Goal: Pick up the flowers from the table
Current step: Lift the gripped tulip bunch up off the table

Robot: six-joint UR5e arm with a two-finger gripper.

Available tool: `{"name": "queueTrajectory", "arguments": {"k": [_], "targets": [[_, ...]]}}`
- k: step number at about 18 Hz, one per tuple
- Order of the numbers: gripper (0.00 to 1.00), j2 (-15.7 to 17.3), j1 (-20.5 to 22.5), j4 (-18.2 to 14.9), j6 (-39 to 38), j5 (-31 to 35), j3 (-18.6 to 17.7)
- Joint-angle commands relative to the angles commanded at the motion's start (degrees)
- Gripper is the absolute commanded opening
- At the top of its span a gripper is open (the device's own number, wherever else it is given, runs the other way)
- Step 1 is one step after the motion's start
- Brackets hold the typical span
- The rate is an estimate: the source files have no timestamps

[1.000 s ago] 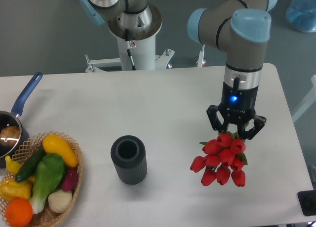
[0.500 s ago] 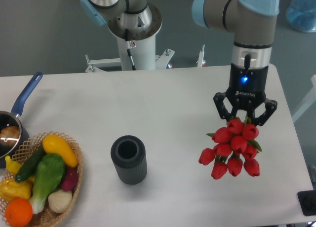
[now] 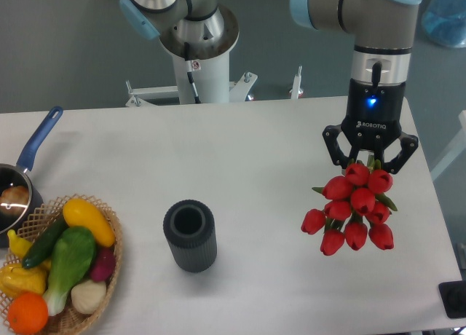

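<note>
The flowers (image 3: 354, 207), a bunch of red tulips, hang heads-down under my gripper (image 3: 370, 159) at the right side of the white table (image 3: 240, 153). The gripper points down at a slant and is shut on the bunch; the stems are mostly hidden between the fingers, with only bits of green leaf showing. The blooms hang above the table top, lifted off it.
A dark grey cylindrical vase (image 3: 190, 235) stands near the table's front middle. A wicker basket (image 3: 109, 237) of vegetables and fruit sits at the front left. A blue-handled pot (image 3: 22, 175) is at the left edge. A robot base (image 3: 196, 44) stands behind the table.
The gripper has risen and shifted to the right with the flowers in it; the bunch now hangs higher and farther right than a second ago.
</note>
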Motion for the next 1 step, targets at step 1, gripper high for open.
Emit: {"name": "queueTrajectory", "arguments": {"k": [1], "targets": [[0.39,0.0,0.0,0.1,0.0,0.0,0.0]]}}
